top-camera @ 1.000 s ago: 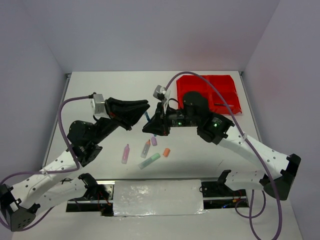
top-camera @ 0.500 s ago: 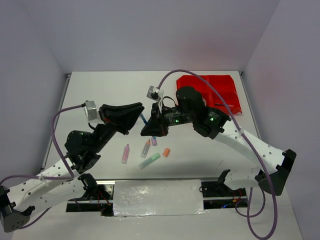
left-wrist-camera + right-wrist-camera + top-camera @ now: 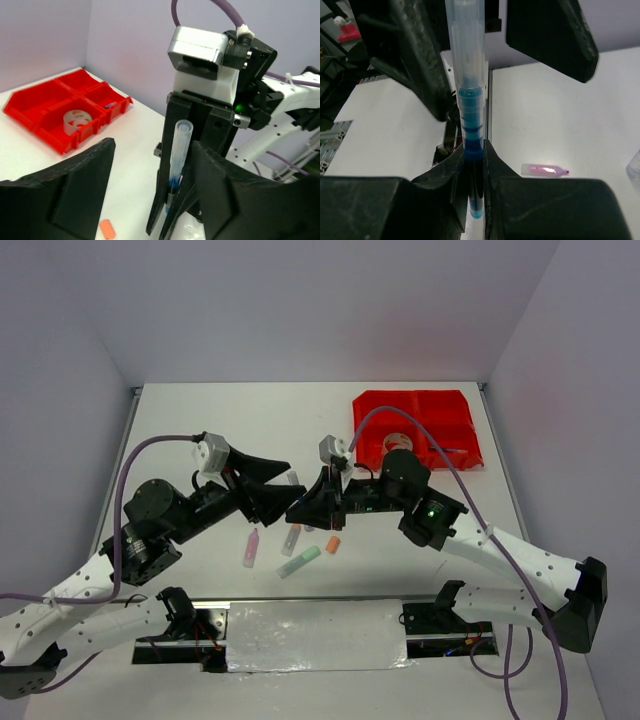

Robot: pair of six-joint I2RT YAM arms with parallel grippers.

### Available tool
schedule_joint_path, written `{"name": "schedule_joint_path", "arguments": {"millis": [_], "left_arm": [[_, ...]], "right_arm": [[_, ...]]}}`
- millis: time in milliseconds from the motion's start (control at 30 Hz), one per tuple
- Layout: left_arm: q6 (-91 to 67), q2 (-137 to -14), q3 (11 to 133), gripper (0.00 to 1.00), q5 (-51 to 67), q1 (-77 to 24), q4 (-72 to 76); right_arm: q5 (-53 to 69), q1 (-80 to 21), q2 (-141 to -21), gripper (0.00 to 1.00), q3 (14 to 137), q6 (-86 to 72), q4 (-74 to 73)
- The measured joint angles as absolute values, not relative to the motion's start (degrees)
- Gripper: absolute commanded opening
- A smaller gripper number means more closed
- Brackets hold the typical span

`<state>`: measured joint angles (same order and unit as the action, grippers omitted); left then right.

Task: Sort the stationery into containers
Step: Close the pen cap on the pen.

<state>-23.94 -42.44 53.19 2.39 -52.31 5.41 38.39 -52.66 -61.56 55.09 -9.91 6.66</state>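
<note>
A blue pen with a clear cap (image 3: pixel 469 75) stands upright, and my right gripper (image 3: pixel 474 150) is shut on its lower barrel. That pen (image 3: pixel 179 150) rises between the spread fingers of my left gripper (image 3: pixel 152 150), which is open and not touching it. From above, the left gripper (image 3: pixel 275 490) and right gripper (image 3: pixel 305 502) meet nose to nose over the table's middle. The red containers (image 3: pixel 415 425) sit at the far right, with a tape roll (image 3: pixel 397 443) in one bin. On the table lie a pink highlighter (image 3: pixel 250 547), an orange-tipped highlighter (image 3: pixel 291 538), a green highlighter (image 3: pixel 298 561) and an orange piece (image 3: pixel 333 543).
A dark slot in the table runs just below the loose highlighters, with the arm bases and a foil-covered plate (image 3: pixel 315 635) along it. Purple cables arc over both arms. The red containers (image 3: pixel 55 107) show far left in the left wrist view.
My left gripper has opened and let go of the pen, which now stays in the right gripper alone. Both grippers have shifted slightly toward the near edge.
</note>
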Motion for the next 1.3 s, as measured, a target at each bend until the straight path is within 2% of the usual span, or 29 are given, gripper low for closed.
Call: {"name": "schedule_joint_path", "arguments": {"millis": [67,200,433,533,667,700,833,900,1000,1067,1100,1300], "left_arm": [[-23.75,-42.44,53.3,0.85,3.9,-52.29,5.08],[-23.7,-41.25,53.06,0.88,7.79,-52.29,5.45],[-22.57,-36.77,50.17,0.76,14.72,-52.31,11.29],[-22.48,-36.25,49.95,0.68,15.27,-52.31,12.6],[-22.44,-38.0,50.0,0.64,14.24,-52.31,12.6],[-22.44,-38.65,50.0,0.6,13.98,-52.31,12.62],[-22.68,-40.56,50.0,0.52,13.8,-52.31,13.34],[-22.83,-41.41,50.0,0.44,13.82,-52.29,13.85],[-22.98,-41.93,50.0,0.19,14.09,-52.29,14.85],[-22.9,-42.0,49.98,0.1,14.44,-52.27,14.96],[-22.9,-42.06,49.98,0.0,14.57,-52.25,15.03],[-23.14,-42.63,48.97,0.0,14.76,-51.79,17.45]], "right_arm": [[38.37,-52.71,-60.75,0.0,54.3,-9.98,8.34],[38.39,-52.75,-60.34,0.0,52.58,-10.02,10.28],[40.18,-52.75,-60.38,0.0,51.59,-10.46,10.68],[41.21,-52.8,-60.38,0.0,51.59,-10.55,11.27],[42.74,-53.04,-60.38,0.0,51.59,-10.46,11.62],[43.0,-53.15,-60.38,0.0,51.59,-10.41,11.57],[43.79,-53.49,-60.45,0.0,51.62,-10.15,11.55],[43.99,-53.56,-60.58,0.0,51.64,-9.93,11.53],[43.97,-53.63,-60.95,0.0,51.64,-9.5,11.46],[43.77,-53.65,-61.23,0.0,51.77,-9.23,11.44],[43.7,-53.65,-61.25,0.0,51.83,-9.1,11.42],[41.54,-53.67,-61.32,0.0,52.97,-8.8,9.91]]}}
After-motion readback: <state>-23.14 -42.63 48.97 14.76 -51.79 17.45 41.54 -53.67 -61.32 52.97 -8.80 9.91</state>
